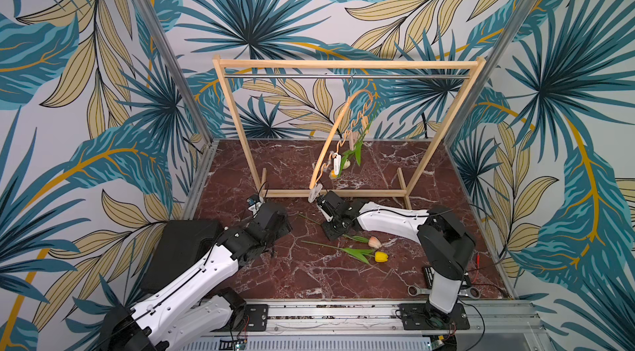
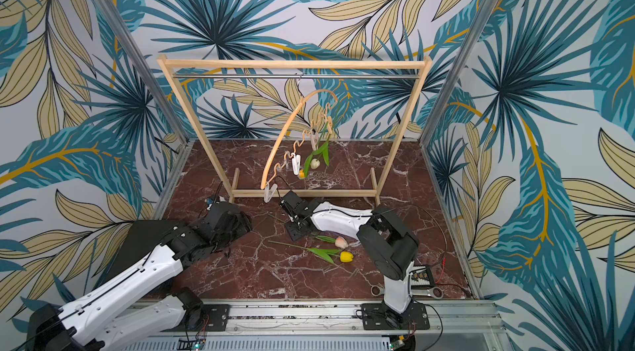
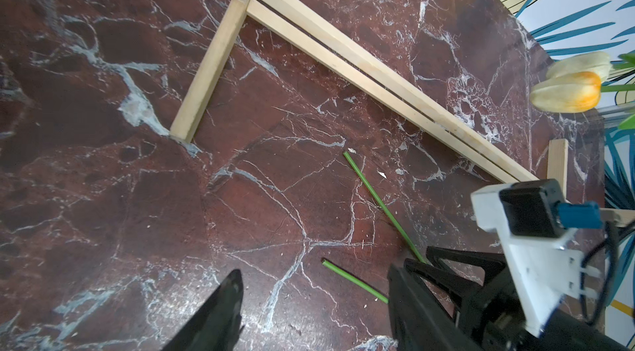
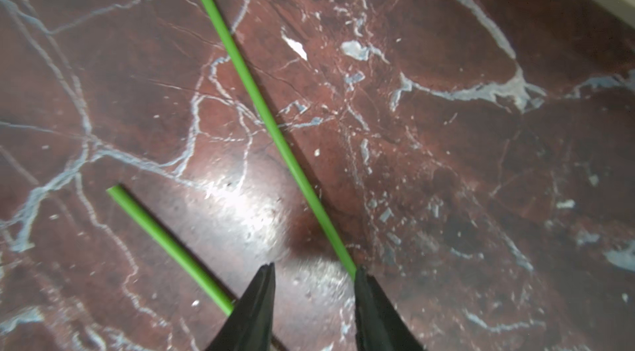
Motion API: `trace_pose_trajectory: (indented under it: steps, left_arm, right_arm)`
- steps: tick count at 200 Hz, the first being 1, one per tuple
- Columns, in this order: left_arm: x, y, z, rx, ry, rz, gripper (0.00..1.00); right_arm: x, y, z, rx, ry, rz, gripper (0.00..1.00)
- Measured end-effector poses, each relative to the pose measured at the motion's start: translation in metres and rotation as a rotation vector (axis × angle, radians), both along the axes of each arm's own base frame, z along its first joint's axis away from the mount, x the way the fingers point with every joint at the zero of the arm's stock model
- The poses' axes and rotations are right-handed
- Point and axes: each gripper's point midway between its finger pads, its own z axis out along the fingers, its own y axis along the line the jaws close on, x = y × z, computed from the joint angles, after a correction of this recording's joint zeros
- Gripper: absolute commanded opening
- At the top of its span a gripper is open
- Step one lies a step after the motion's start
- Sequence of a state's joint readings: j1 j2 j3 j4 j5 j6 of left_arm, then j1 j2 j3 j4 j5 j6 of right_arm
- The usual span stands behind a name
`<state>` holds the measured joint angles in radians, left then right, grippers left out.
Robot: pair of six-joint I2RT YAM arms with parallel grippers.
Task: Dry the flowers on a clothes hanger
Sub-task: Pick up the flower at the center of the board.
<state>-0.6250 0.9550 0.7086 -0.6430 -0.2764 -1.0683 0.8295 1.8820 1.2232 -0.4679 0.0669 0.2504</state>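
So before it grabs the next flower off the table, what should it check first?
1. Right gripper open: ok.
2. Stem centred between its jaws: not ok; the long stem meets one fingertip, not the gap.
3. Pink tulip and yellow tulip lying on the table: ok.
4. Clothes hanger hooked on the rail: ok.
5. Lowest clip empty: ok.
6. Left gripper open, holding nothing: ok.
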Motion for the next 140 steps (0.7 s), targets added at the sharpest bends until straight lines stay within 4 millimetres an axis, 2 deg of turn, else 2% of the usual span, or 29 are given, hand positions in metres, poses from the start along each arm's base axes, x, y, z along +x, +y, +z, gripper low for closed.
trace_pose_trajectory:
  steps: [34, 64, 140]
  left_arm:
    - [-0.001, 0.003, 0.002, -0.006, -0.009, 0.012, 0.69]
    - [-0.002, 0.005, 0.002, -0.008, -0.012, 0.026, 0.69]
    - [-0.003, 0.007, 0.002, -0.013, -0.013, 0.040, 0.69]
  right_arm:
    - [0.007, -0.004, -0.005, -0.009, 0.008, 0.001, 0.36]
    - [0.004, -0.001, -0.007, -0.001, 0.025, 0.025, 0.27]
    - [-0.003, -0.001, -0.014, 0.007, 0.047, 0.054, 0.13]
